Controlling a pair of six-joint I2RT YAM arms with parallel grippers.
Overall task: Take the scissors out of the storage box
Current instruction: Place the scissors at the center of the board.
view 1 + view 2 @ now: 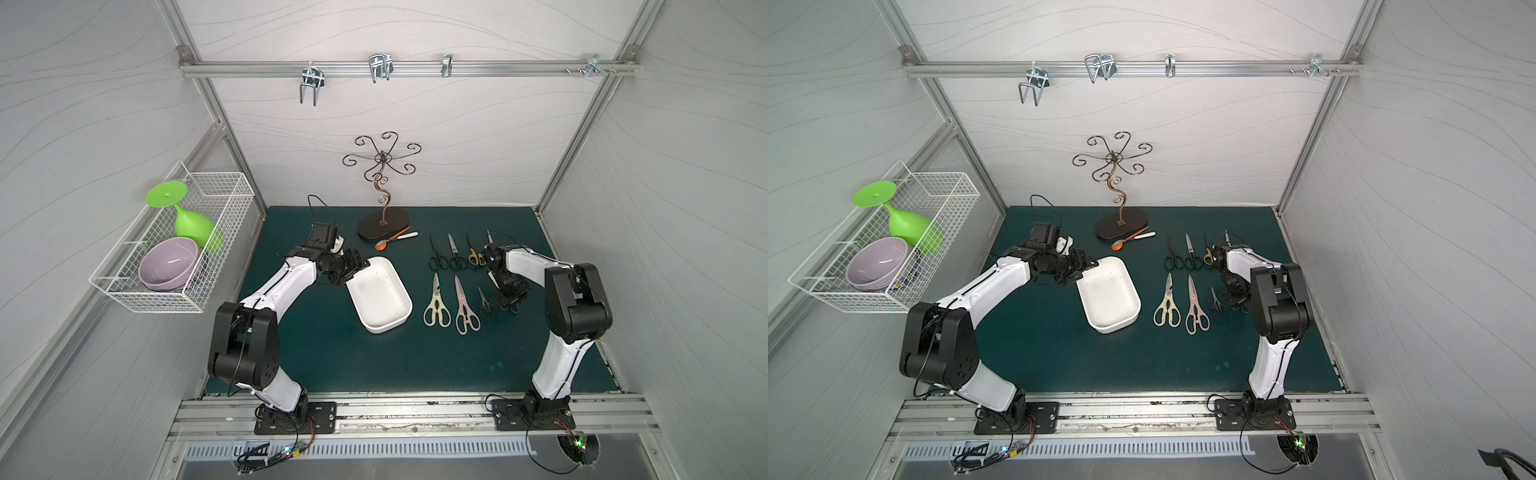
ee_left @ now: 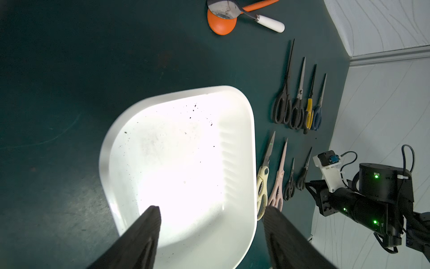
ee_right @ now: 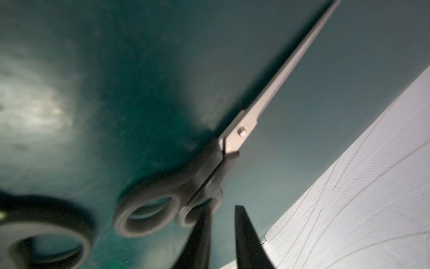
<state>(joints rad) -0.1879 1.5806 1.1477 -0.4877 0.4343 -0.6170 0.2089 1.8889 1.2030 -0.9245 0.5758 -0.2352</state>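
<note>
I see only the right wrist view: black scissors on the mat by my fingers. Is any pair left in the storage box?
Observer: No, the storage box holds only dark specks.
Operator: Where is the left gripper?
Observer: The left gripper is open above one end of the box.
Operator: What lies next to the black scissors?
Observer: Small black scissors, then pink shears, then cream shears, toward the box.
</note>
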